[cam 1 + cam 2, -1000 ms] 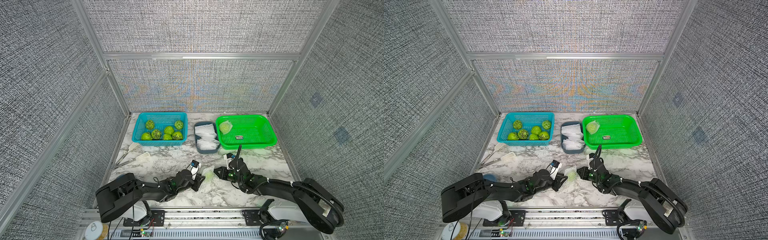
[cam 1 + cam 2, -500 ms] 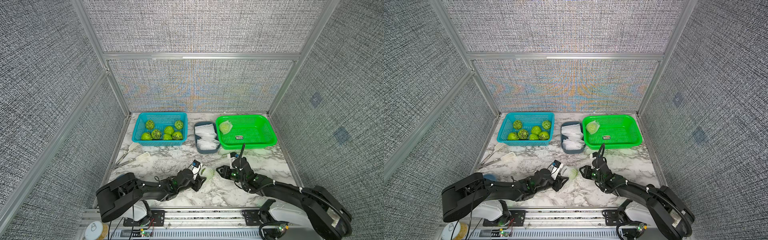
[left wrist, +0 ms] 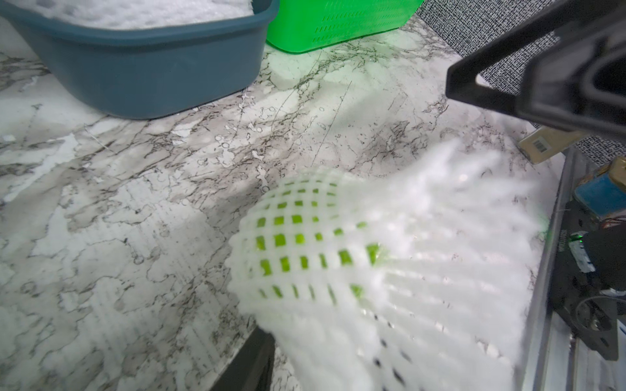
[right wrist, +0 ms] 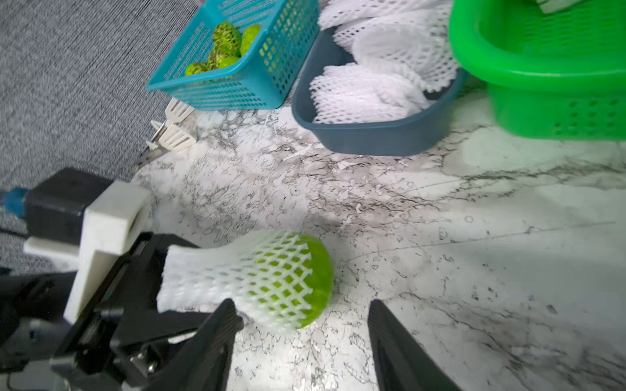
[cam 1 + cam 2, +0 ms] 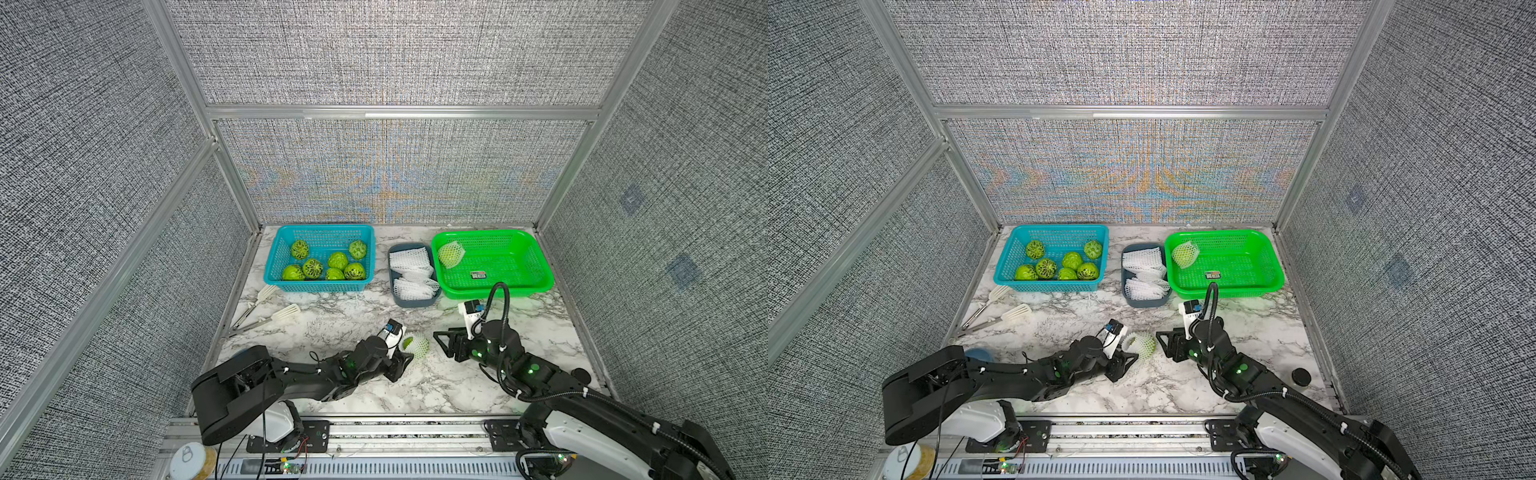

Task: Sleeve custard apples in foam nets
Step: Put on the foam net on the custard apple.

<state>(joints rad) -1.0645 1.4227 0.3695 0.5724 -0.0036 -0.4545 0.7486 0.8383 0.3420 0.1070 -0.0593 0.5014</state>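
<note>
A custard apple (image 5: pixel 413 345) lies on the marble table (image 5: pixel 353 316) between the two arms. Most of it is inside a white foam net (image 4: pixel 203 270), whose loose end reaches into the left gripper (image 5: pixel 402 365); whether those jaws pinch the net cannot be told. The right gripper (image 5: pixel 441 344) sits just beside the fruit, jaws spread with nothing between them. Farther back, seven bare custard apples (image 5: pixel 312 268) sit in the blue basket (image 5: pixel 320 286), spare foam nets (image 5: pixel 409 259) fill the grey tub (image 5: pixel 415 301), and another netted fruit (image 5: pixel 451 253) rests in a corner of the green basket (image 5: pixel 498 293). White tongs (image 5: pixel 266 316) lie near the blue basket.
</note>
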